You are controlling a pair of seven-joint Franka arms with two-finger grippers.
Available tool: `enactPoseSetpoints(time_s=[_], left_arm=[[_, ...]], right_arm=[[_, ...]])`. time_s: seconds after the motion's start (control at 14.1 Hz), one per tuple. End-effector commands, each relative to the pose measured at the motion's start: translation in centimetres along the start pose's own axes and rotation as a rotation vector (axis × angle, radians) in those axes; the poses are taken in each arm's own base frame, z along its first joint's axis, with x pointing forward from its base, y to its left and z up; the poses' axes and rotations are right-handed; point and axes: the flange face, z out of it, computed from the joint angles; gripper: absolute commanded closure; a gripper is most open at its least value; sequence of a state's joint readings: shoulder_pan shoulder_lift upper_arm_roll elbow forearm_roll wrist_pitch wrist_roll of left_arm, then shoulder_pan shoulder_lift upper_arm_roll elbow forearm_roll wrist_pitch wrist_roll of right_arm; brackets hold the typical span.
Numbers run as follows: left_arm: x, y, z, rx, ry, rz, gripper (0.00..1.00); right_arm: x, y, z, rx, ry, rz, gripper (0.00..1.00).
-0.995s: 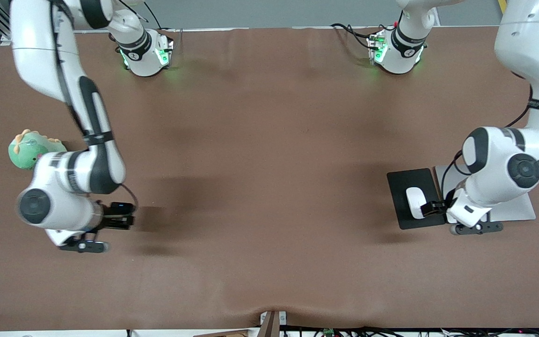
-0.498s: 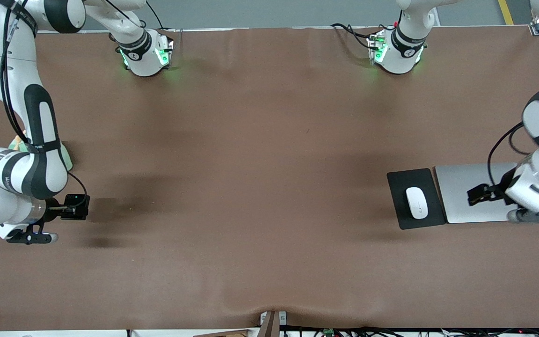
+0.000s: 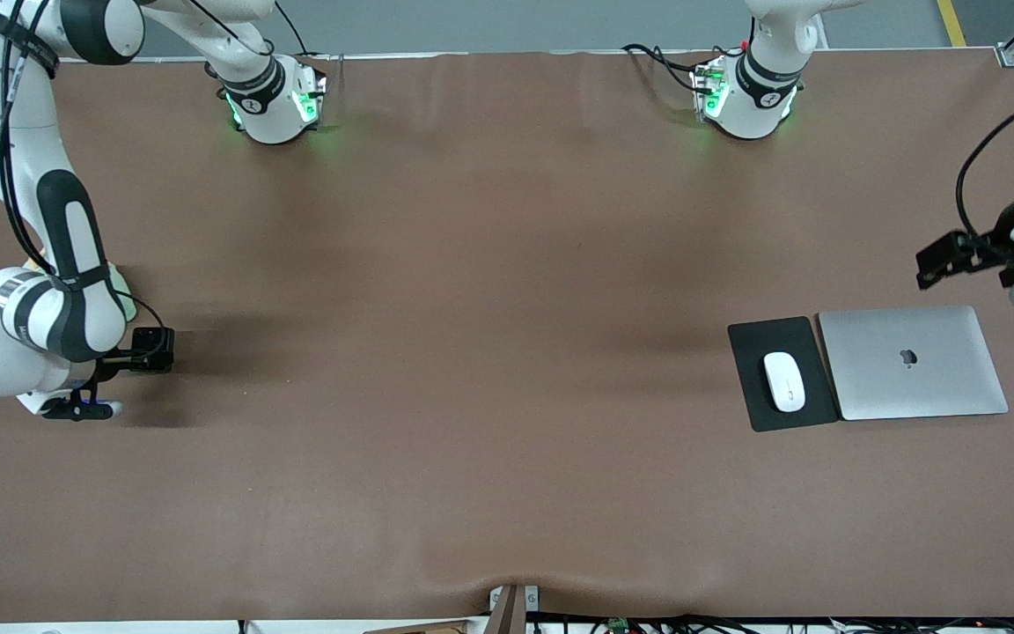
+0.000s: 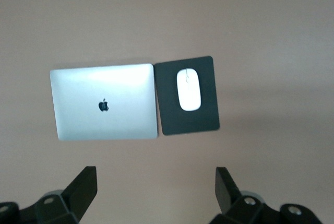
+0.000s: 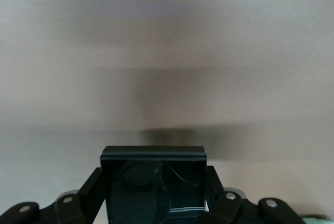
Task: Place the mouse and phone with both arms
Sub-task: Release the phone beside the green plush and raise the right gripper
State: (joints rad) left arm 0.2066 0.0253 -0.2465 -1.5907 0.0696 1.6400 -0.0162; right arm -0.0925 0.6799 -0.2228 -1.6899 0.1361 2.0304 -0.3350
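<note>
The right gripper (image 3: 151,350) is hanging over the counter (image 3: 489,370) at the right arm's end, its fingers (image 5: 90,191) clamping the phone (image 5: 153,185) by two facing edges, so the black glossy slab is sitting between them, up off the brown surface. A green plush toy (image 3: 122,295) is peeking out from under that arm, close by the fingers.

The left gripper (image 3: 943,258) is hovering over the left arm's end of the counter with its fingers (image 4: 83,188) spread wide and nothing between them. Below them, well apart, the mouse (image 4: 189,89) is lying on a dark mouse pad (image 4: 172,117), and a closed silver laptop (image 4: 104,102) is lying just beside the pad, edge to edge.
</note>
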Motion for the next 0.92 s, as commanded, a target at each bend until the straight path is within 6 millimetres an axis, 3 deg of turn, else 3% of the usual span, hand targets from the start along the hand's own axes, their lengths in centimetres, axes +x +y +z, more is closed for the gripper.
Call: enactPoseSetpoints(time_s=[0.0,0.14,0.36,0.43,0.5,0.57,0.71,0.85], left_arm=[[-3.5,2.1,-2.5,0.000,-0.034,0.011,0.00],[-4.4,1.3,-3.4,-0.007,-0.038,-0.010,0.00],[-5.5,2.5,-3.9,-0.009,-0.069,0.012,0.00],[-5.8,2.9,-3.7,-0.008,-0.079,0.020,0.00],[-6.2,3.3,-4.0,-0.006,-0.079,0.018,0.00],[-6.1,3.3,-4.0,-0.010,-0.079,0.009,0.00],[-6.2,3.2,-4.1,-0.012,-0.078,0.006,0.00],[-6.1,3.0,-3.9,-0.015,-0.083,-0.001,0.00]], right_arm=[[-1.3,0.8,0.0,0.032,0.000,0.003,1.00],[-1.2,1.4,1.0,0.033,-0.009,0.011,1.00],[-1.4,1.6,2.3,0.036,-0.026,0.016,0.96],[-1.6,1.8,2.5,0.038,-0.033,0.020,0.79],[-1.6,1.7,2.5,0.038,-0.038,0.016,0.32],[-1.6,1.7,2.4,0.038,-0.036,0.016,0.00],[-1.6,0.9,1.3,0.037,-0.033,0.012,0.00],[-1.1,-1.1,-3.0,0.021,0.017,-0.021,0.00]])
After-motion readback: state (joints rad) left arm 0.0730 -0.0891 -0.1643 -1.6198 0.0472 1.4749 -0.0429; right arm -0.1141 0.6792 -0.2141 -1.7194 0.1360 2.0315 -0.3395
